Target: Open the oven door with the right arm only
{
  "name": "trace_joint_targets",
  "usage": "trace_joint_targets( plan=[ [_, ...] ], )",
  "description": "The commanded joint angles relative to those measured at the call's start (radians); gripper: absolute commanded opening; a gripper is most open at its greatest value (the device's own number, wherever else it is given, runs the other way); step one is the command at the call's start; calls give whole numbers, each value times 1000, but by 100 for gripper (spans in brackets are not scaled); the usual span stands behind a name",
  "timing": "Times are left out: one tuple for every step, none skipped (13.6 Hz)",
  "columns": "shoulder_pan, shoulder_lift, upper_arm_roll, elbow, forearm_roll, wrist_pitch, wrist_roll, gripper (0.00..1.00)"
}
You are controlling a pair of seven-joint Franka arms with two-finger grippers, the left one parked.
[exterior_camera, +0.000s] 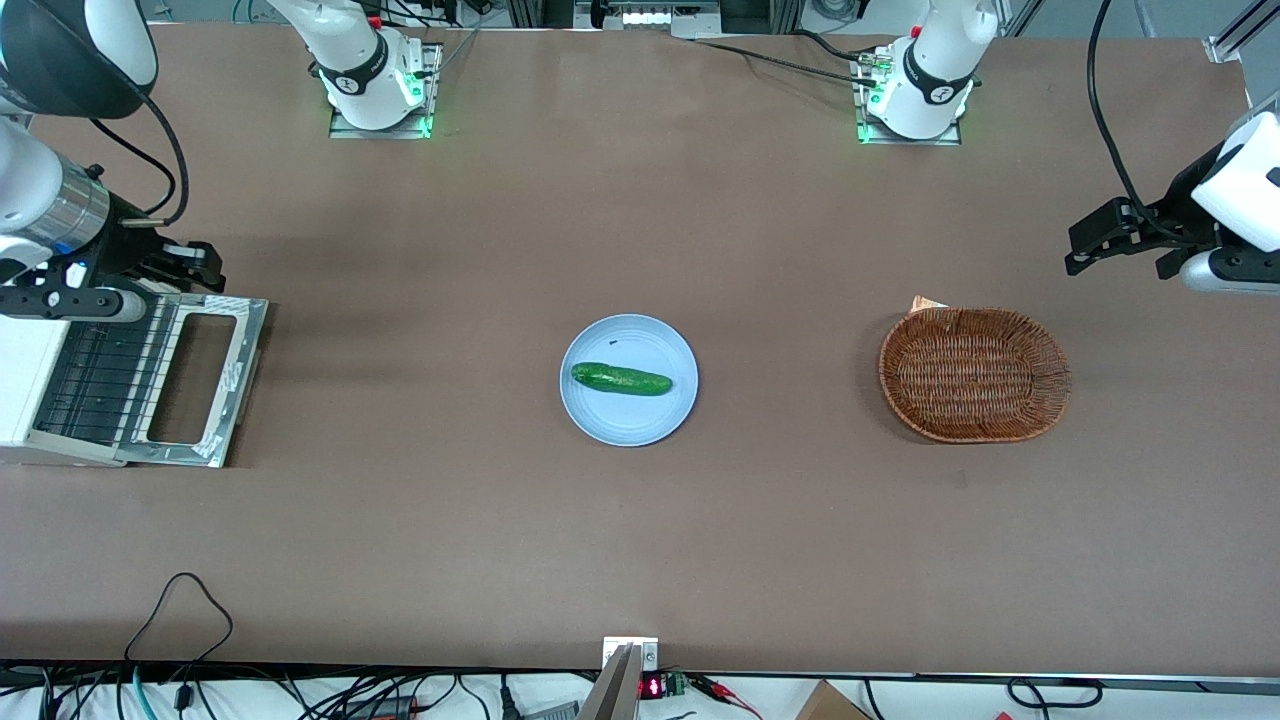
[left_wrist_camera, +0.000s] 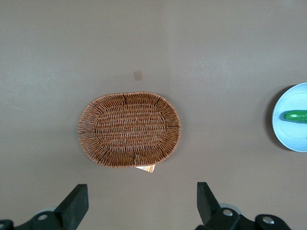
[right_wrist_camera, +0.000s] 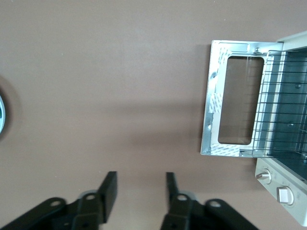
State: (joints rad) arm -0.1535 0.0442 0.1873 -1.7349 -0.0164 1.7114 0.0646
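Note:
The white oven (exterior_camera: 25,380) stands at the working arm's end of the table. Its oven door (exterior_camera: 243,380) is swung down flat on the table in front of it, and the black wire rack (exterior_camera: 85,385) inside shows. The right wrist view shows the same door (right_wrist_camera: 213,110), the oven's silver front (right_wrist_camera: 288,191) and a round knob (right_wrist_camera: 263,176). The right arm's gripper (exterior_camera: 205,265) hovers a little farther from the front camera than the door, clear of it. The gripper (right_wrist_camera: 140,176) is open over bare table, with nothing between its fingers.
A blue plate (exterior_camera: 600,420) with a green cucumber (exterior_camera: 621,379) lies mid-table. A brown wicker basket (exterior_camera: 975,375) sits toward the parked arm's end. Cables hang along the table edge nearest the front camera.

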Motion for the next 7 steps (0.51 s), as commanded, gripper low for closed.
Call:
trace_joint_targets(
  plan=[
    [-17,-7,11,35,16,-38,-20,100],
    [-17,-10,11,44,16,-38,-22,100],
    [-18,-12,12,49,16,-38,-22,100],
    [-18,-12,12,58,16,-39,-23,100],
    [-18,-13,12,61,15,-39,-25,100],
    [-18,-13,17,69,15,-38,-25,100],
    [-18,-10,24,74,10,-36,-25,100]
  ],
)
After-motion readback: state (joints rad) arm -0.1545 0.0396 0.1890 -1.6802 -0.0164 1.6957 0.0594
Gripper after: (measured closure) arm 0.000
